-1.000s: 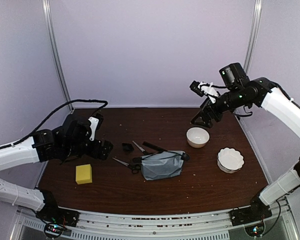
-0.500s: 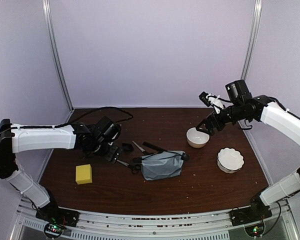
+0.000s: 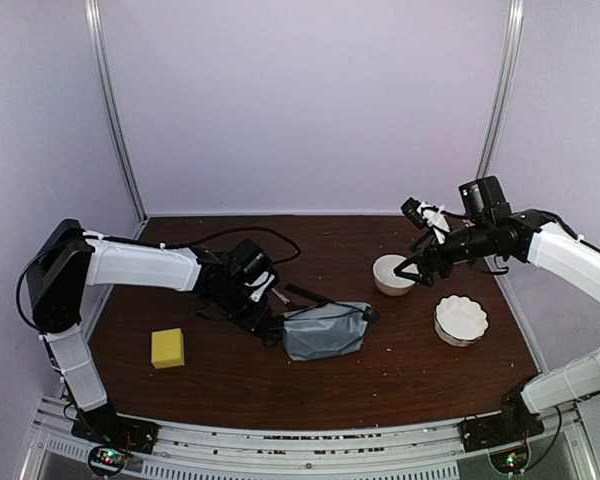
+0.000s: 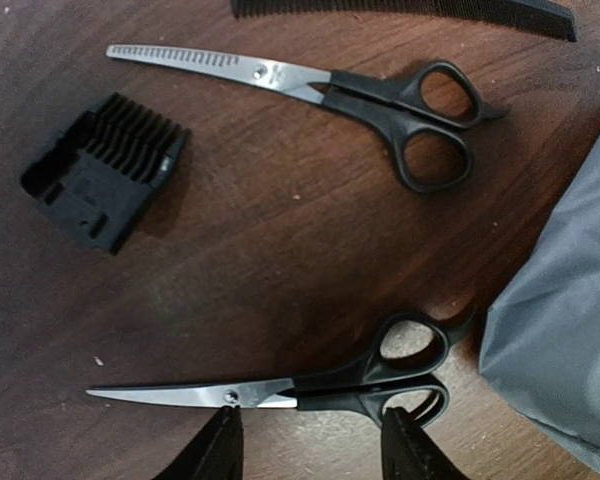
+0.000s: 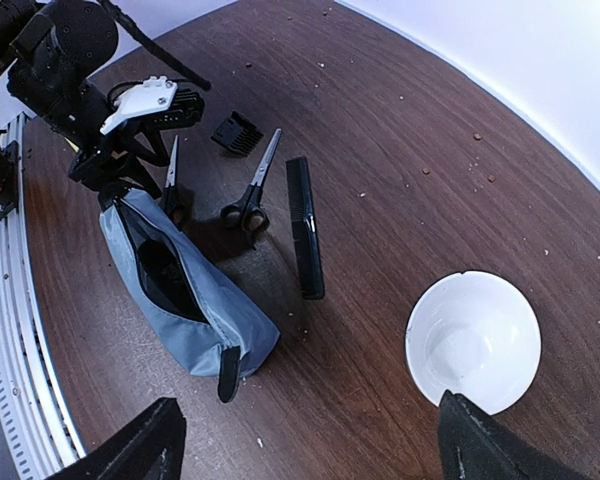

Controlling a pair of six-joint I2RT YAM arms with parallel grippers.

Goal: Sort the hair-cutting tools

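In the left wrist view, small steel scissors (image 4: 300,388) with black handles lie just ahead of my left gripper (image 4: 315,450). Its jaws stand apart, one tip under the pivot and one under the handle loops, holding nothing. Farther off lie toothed scissors (image 4: 310,85), a black comb attachment (image 4: 100,170) and a slim black comb (image 4: 410,10). The grey pouch (image 4: 570,340) is to the right. My right gripper (image 5: 305,450) hangs wide open above the table between the pouch (image 5: 180,280) and a white bowl (image 5: 473,340).
A yellow sponge (image 3: 168,347) sits at the front left. A round white bowl (image 3: 393,273) and a scalloped white bowl (image 3: 461,318) stand on the right. The pouch (image 3: 325,330) lies unzipped in the middle of the brown table (image 3: 410,370). Pale walls close the back and sides.
My left arm has swung right from beside the sponge to over the near scissors, and its jaws have narrowed. My right arm has come down and forward toward the round bowl.
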